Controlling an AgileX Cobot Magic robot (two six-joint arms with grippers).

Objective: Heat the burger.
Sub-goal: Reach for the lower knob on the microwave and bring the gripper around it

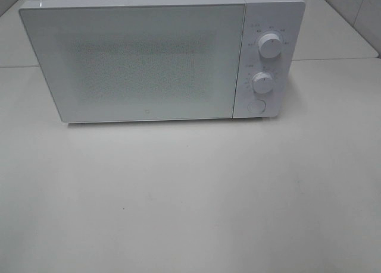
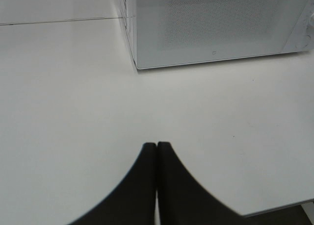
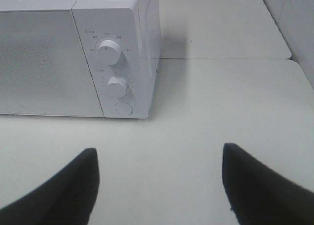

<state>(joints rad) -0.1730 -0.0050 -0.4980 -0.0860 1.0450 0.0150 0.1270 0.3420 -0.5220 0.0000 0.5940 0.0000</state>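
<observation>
The burger is out of view. A white microwave stands at the back of the table with its door shut; its dials and round button are on its right side. No arm shows in the high view. In the left wrist view my left gripper is shut, its two dark fingers pressed together above the bare table, short of the microwave's front left corner. My right gripper stands open and empty above the table, in front of the microwave's control panel.
The white table spreads in front of the microwave. A seam in the tabletop runs behind it on the right. A tiled wall rises at the far right. The table's near edge shows in the left wrist view.
</observation>
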